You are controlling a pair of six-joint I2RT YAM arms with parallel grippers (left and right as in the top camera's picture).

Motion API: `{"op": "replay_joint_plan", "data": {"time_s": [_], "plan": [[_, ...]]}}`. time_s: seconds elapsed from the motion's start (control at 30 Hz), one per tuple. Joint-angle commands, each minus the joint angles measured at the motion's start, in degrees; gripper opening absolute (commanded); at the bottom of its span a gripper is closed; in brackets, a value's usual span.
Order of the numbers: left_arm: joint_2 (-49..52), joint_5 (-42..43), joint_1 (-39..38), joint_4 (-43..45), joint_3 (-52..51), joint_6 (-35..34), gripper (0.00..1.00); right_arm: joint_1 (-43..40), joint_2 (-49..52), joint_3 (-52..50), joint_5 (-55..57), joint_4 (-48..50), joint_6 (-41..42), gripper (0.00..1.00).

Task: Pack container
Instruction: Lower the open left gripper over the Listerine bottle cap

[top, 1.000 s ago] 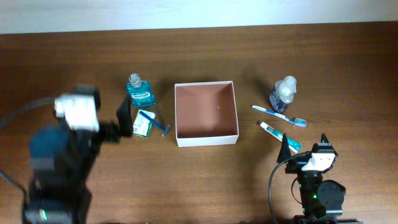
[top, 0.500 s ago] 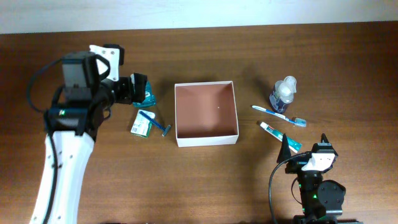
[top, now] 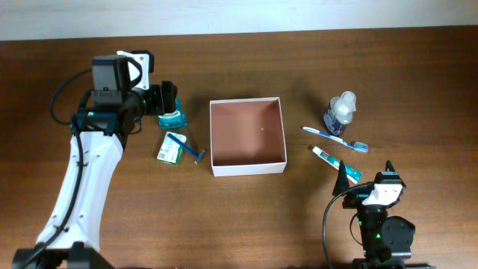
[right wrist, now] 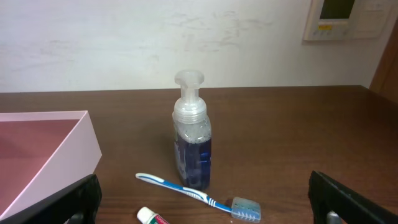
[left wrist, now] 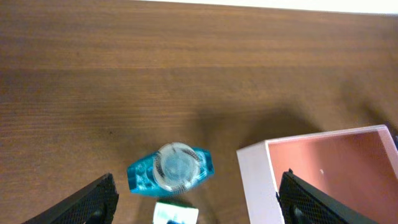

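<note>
The container (top: 247,131) is a shallow square white-walled box with a reddish-brown inside, at mid-table; it holds nothing. Its corner shows in the left wrist view (left wrist: 256,180) and the right wrist view (right wrist: 43,140). My left gripper (top: 166,101) is open above a teal mouthwash bottle (top: 171,116), left of the container. In the left wrist view the fingers (left wrist: 196,200) straddle the bottle's cap (left wrist: 176,168) from above, apart from it. My right gripper (top: 366,174) is open and empty near the front right (right wrist: 205,200).
A green-white packet (top: 171,149) and a blue razor (top: 196,152) lie front of the teal bottle. Right of the container stand a dark blue pump bottle (top: 340,112), a toothbrush (top: 336,138) and a toothpaste tube (top: 336,162), all shown in the right wrist view.
My left arm has swung from the front left toward the back and now holds its gripper over the teal bottle. The right arm and all objects have not moved.
</note>
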Motion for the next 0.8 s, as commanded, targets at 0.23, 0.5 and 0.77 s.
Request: {"op": "replay_joint_plan", "data": {"time_s": [0.23, 0.5, 0.77], "plan": [[3.8, -3.6, 0.1, 4.0, 0.9, -3.9, 0.84, 0.5, -0.6, -0.3, -0.1, -0.4, 0.4, 0.99], [5.3, -4.4, -1.0, 4.0, 0.9, -4.0, 0.93, 0.5, -0.6, -0.3, -0.1, -0.4, 0.4, 0.99], [6.6, -4.4, -2.0, 4.9, 0.9, -3.3, 0.99, 0.5, -0.6, -0.3, -0.1, -0.4, 0.4, 0.99]]}}
